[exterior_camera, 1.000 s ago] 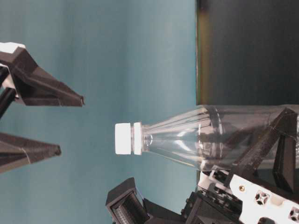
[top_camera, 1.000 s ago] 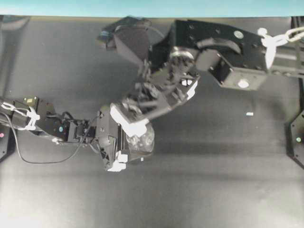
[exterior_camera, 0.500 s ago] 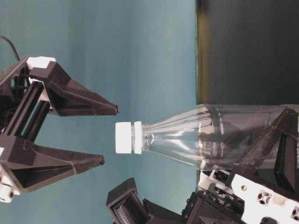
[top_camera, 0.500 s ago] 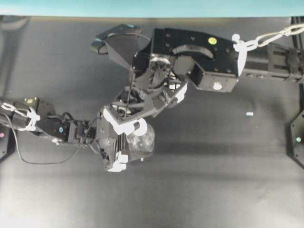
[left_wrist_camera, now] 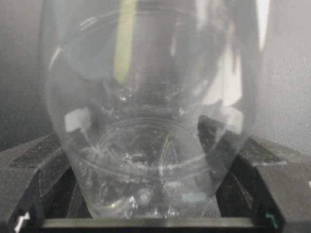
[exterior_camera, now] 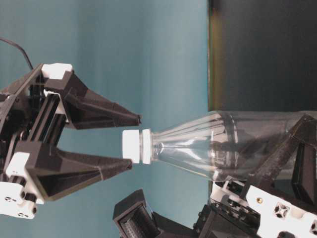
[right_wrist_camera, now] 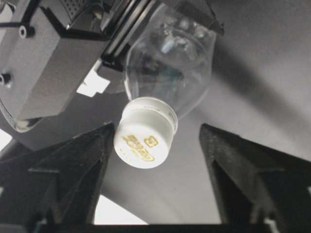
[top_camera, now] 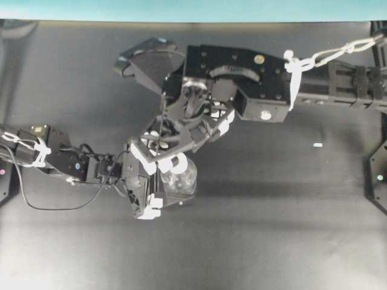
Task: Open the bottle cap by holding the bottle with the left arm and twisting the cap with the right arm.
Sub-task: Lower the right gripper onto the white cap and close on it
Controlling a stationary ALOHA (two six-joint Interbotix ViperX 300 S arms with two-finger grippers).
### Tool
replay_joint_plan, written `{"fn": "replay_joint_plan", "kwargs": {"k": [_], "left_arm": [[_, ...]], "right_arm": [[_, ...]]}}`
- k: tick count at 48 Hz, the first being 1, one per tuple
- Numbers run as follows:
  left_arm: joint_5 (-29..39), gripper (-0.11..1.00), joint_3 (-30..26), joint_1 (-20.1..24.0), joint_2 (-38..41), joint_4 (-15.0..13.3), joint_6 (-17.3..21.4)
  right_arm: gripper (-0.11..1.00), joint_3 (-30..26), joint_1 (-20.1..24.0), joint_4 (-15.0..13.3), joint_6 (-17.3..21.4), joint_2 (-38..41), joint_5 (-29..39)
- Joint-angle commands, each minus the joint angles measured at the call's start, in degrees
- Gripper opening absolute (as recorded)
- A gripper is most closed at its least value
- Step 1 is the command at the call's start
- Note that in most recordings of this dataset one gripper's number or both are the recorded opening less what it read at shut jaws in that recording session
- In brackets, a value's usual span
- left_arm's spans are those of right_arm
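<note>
The clear bottle (top_camera: 183, 177) stands upright on the dark table, and my left gripper (top_camera: 164, 184) is shut on its lower body. In the left wrist view the bottle (left_wrist_camera: 146, 145) fills the space between the black fingers (left_wrist_camera: 272, 165). The white bottle cap (exterior_camera: 131, 146) sits on the neck. My right gripper (exterior_camera: 134, 142) is open, with its two black fingertips level with the cap, one on each side. In the right wrist view the cap (right_wrist_camera: 144, 138) lies close to the left finger (right_wrist_camera: 82, 160), with a wide gap to the right finger.
A tiny white scrap (top_camera: 318, 145) lies on the dark table (top_camera: 272, 229) to the right. Black fixtures stand at the right edge (top_camera: 378, 176). A teal wall runs along the back.
My right gripper has come down onto the bottle top and its jaws have narrowed, so the fingertips now flank the cap. The left gripper and bottle have stayed put.
</note>
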Motion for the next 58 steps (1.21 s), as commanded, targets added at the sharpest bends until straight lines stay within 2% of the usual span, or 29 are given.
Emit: {"fn": "replay_joint_plan", "kwargs": {"k": [1,4,5,17,22,32,40,52,58], "left_arm": [[0.0,0.82,-0.1,-0.5,0.2,0.2,-0.1],[0.0,0.82,-0.1,-0.4,0.3,0.2,-0.2],[0.0,0.82,0.0,-0.4,0.3,0.2,-0.1],[0.0,0.82,0.0,-0.4,0.3,0.2,-0.3],[0.1,0.82,-0.1,-0.4,0.4,0.2,-0.3],[0.9,0.82,-0.1,-0.3,0.4,0.2,-0.3],[0.9,0.82,-0.2,-0.4,0.4,0.2,-0.3],[1.1,0.81,0.1,-0.3,0.4,0.2,-0.3],[1.1,0.82,0.0,-0.4,0.4,0.2,-0.3]], "right_arm": [[0.54,-0.2,1.2,-0.2,-0.2,0.2,0.5],[0.38,0.0,1.3,-0.2,-1.0,0.2,0.5],[0.36,0.0,1.3,-0.2,-1.4,0.2,0.5],[0.36,0.0,1.5,-0.5,-5.3,0.3,0.4],[0.36,-0.1,1.6,-1.8,-9.8,0.3,0.3],[0.36,-0.6,1.8,-2.3,-26.4,0.4,-0.4],[0.36,-0.5,1.9,-2.3,-37.4,0.4,-0.1],[0.36,-0.3,2.6,-2.3,-61.9,0.4,0.1],[0.36,-0.3,2.9,-2.3,-71.1,0.4,-0.3]]}}
